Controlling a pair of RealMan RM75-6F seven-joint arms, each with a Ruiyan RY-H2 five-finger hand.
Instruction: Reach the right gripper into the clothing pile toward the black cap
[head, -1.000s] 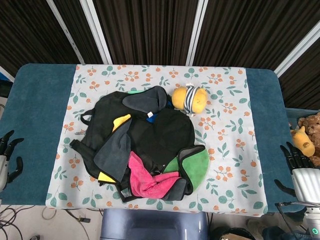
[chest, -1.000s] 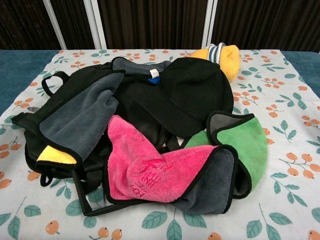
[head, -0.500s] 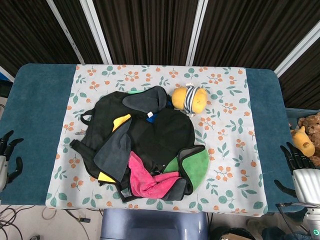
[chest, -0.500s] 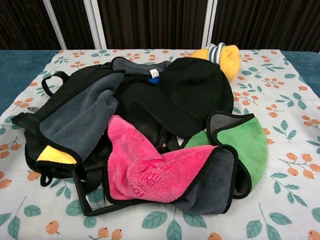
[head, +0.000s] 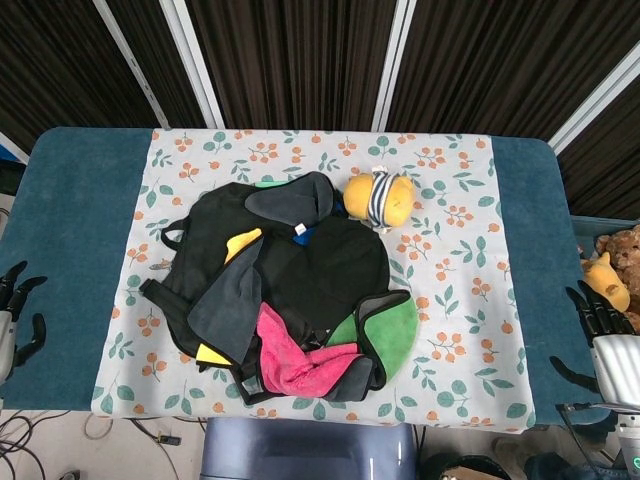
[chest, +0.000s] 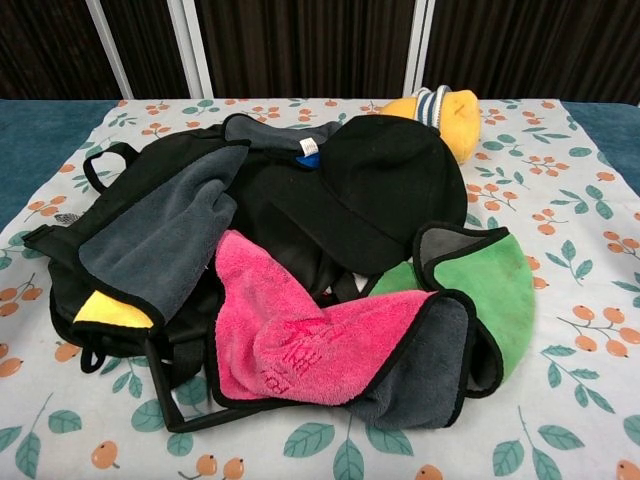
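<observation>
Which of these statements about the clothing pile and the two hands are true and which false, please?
1. The black cap lies on top of the pile, uncovered. True.
2. The right hand touches the cap. False: it sits off the table's right edge, far from the pile.
3. The pink towel lies at the near side of the pile in the chest view. True.
4. The yellow plush toy is buried under the green cloth. False: it sits apart, beyond the pile.
5. The left hand holds a garment. False: it holds nothing, fingers apart.
</observation>
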